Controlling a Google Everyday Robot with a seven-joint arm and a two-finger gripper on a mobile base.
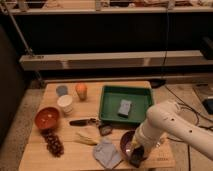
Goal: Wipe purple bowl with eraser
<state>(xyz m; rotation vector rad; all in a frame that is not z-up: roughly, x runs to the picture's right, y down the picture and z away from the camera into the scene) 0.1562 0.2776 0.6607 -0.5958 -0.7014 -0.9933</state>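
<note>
The purple bowl (pixel 127 141) sits on the wooden table near its front right and is partly covered by my arm. My gripper (pixel 136 154) reaches down over the bowl's front right rim. It is shut on the eraser (pixel 136 160), a small dark block that hangs over the bowl's front edge. The white arm (pixel 165 122) comes in from the right.
A green tray (pixel 112 95) behind the bowl holds a grey-blue block (pixel 124 107). A grey-blue cloth (pixel 106 152) lies left of the bowl. An orange-red bowl (pixel 47 117), grapes (pixel 53 144), a white cup (pixel 65 103), an orange (pixel 81 90) and a dark tool (pixel 85 121) lie to the left.
</note>
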